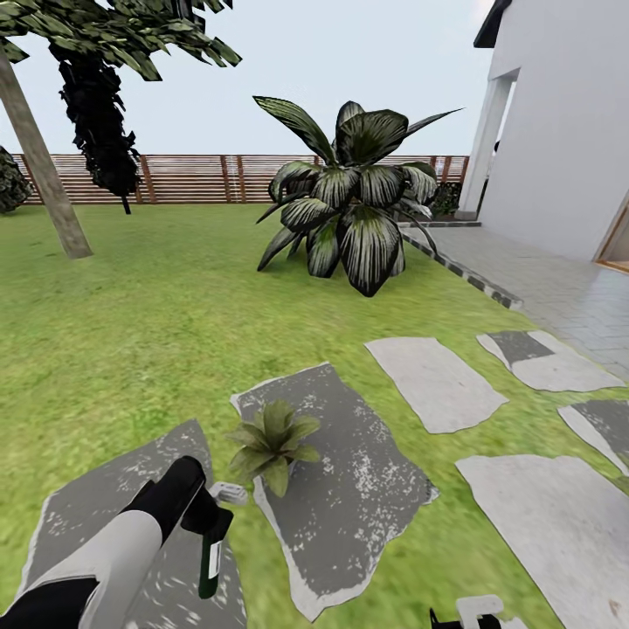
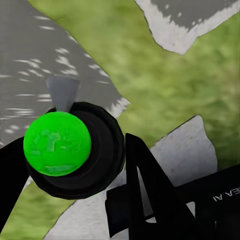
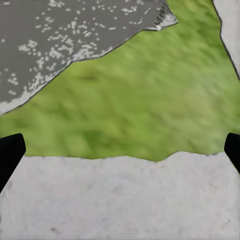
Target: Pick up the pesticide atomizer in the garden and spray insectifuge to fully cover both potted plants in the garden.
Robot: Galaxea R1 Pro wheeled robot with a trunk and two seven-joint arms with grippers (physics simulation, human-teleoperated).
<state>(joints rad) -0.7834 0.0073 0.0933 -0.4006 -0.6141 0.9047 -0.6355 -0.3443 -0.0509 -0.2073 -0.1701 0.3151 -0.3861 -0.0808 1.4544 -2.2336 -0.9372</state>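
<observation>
Head view has left hand (image 1: 208, 522) clamped on pesticide atomizer (image 1: 210, 559) beside potted plant (image 1: 273, 443); right wrist view shows right hand (image 3: 120, 150) spread wide over lawn (image 3: 145, 105).

Home garden: green lawn (image 1: 157, 323), irregular grey stepping stones (image 1: 349, 489), brown slatted fence (image 1: 183, 178), white house wall (image 1: 568, 131).
</observation>
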